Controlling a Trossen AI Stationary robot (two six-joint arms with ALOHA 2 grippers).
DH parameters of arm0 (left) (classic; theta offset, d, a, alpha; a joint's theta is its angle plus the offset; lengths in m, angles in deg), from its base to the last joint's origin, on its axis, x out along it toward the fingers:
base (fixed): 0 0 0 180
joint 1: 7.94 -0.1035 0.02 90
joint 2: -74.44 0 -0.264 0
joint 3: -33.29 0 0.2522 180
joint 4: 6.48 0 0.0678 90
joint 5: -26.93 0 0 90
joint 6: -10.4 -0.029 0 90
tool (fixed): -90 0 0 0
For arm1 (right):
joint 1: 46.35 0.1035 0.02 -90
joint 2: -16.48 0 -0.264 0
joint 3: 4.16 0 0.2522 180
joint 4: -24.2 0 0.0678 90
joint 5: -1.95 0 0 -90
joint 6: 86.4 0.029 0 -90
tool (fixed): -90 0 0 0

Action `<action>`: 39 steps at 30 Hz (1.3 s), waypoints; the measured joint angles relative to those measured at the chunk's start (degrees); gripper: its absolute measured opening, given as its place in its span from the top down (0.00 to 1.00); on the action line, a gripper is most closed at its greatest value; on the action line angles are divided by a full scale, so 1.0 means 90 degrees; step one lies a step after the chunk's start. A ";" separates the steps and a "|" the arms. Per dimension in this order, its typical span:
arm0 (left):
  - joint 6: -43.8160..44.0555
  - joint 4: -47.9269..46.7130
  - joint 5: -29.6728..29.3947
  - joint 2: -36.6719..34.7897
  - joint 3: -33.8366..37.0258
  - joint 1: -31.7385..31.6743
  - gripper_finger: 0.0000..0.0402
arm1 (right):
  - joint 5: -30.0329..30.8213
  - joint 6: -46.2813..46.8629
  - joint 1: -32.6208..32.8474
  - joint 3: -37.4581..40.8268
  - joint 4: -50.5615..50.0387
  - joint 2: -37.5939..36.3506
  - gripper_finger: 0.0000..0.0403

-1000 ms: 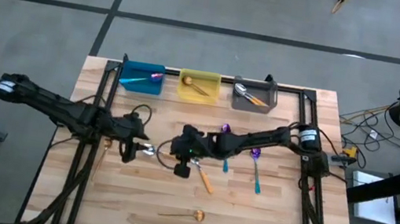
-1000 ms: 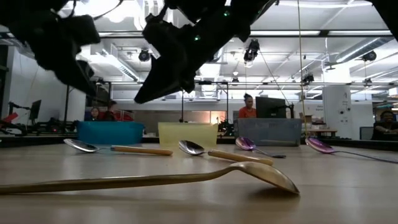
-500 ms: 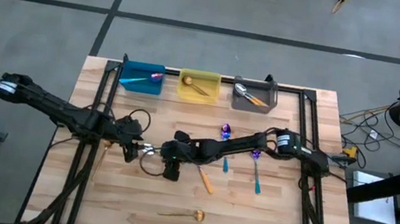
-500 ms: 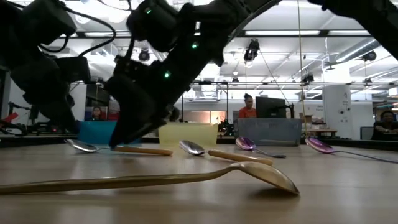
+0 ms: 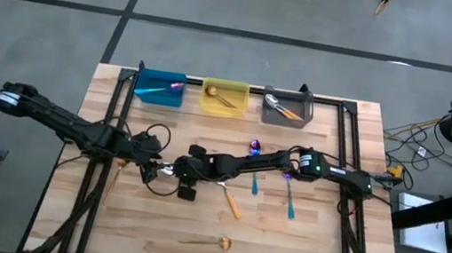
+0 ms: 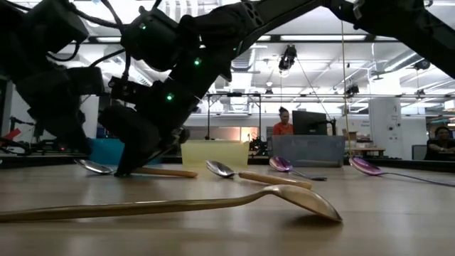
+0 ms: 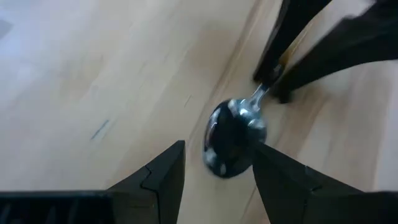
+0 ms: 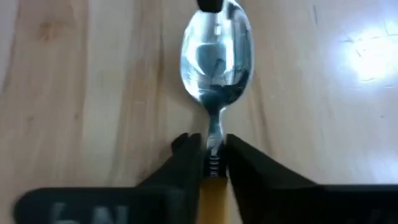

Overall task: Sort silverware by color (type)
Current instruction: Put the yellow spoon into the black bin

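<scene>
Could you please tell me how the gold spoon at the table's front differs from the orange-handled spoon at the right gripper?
The gold spoon is gold throughout; the orange-handled spoon has a silver bowl. The gold spoon lies untouched; the orange-handled spoon sits between the right gripper's fingers. Both rest on the table.

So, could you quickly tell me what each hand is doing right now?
Left hand: open, empty, fingers either side of the spoon bowl.
Right hand: closed on that spoon's neck, at the table.
</scene>
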 joint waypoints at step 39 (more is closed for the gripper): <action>-0.2524 -0.1923 -0.1145 -0.1348 -0.3170 0.0299 0.59 | -0.0064 -0.2209 -0.1202 -0.2054 -0.2903 -0.1418 0.93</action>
